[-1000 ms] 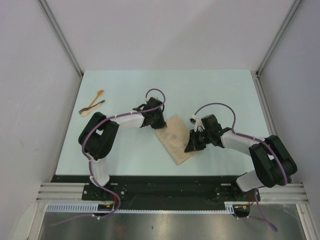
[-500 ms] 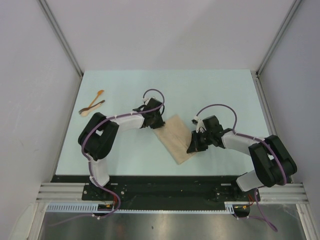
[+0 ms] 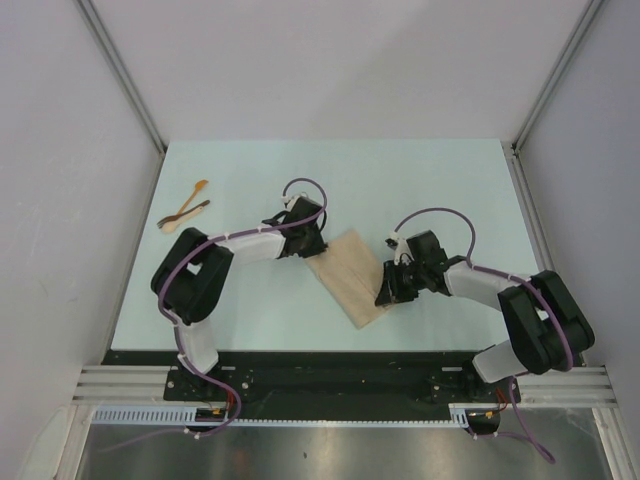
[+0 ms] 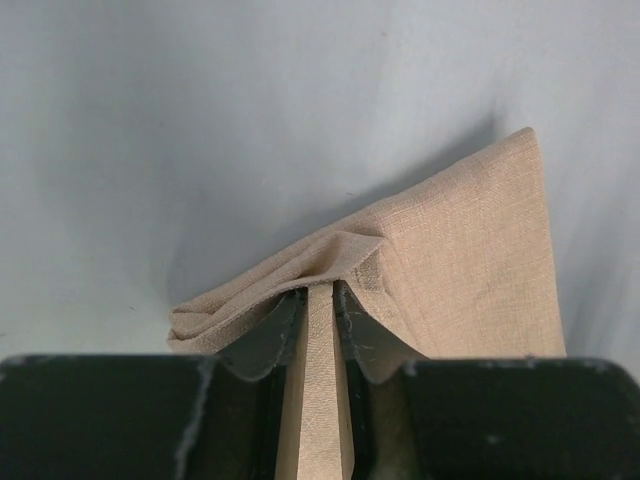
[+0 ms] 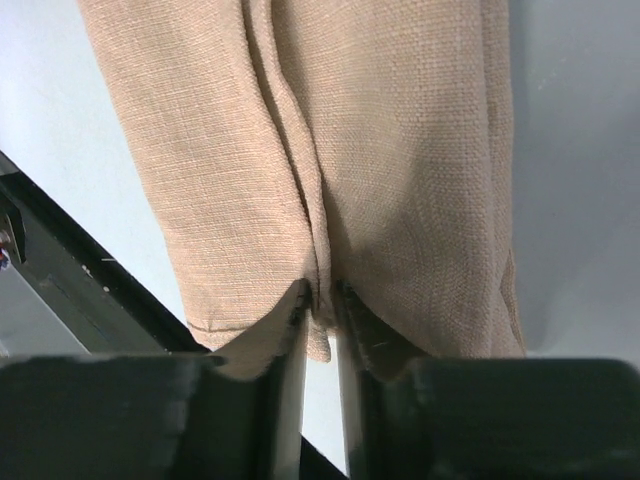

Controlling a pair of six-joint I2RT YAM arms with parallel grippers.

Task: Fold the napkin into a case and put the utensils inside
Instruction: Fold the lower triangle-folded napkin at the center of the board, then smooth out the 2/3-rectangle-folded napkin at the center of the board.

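The napkin (image 3: 348, 275) lies on the pale surface (image 3: 430, 180), about in the middle and a bit nearer the near edge. It is folded into a long, narrow shape. It lies slanted, with one end pointing to the far left corner and the other end pointing to the near right corner.

The left hand (image 3: 312, 247) is at the far left end of the napkin. From its own camera, the left hand (image 4: 318, 312) is slightly open over the cloth. A strip of napkin (image 4: 470, 260) runs down between its two fingers (image 4: 265, 340), and the cloth around it is pulled up into soft wrinkles.

The right hand (image 3: 386, 292) is at the right side of the napkin, close to its near end. In its own camera, the right hand (image 5: 322, 312) has its two fingers (image 5: 275, 350) very close together, with only a thin gap. A raised fold in the napkin (image 5: 400, 150) runs right down to the fingertips. I cannot tell if this hand is pinching the fold or has let it go.

The spoon (image 3: 200, 187) and the brown piece (image 3: 201, 206) lie near the far left corner of the surface. They cross each other. They are well apart from the napkin and from both hands.
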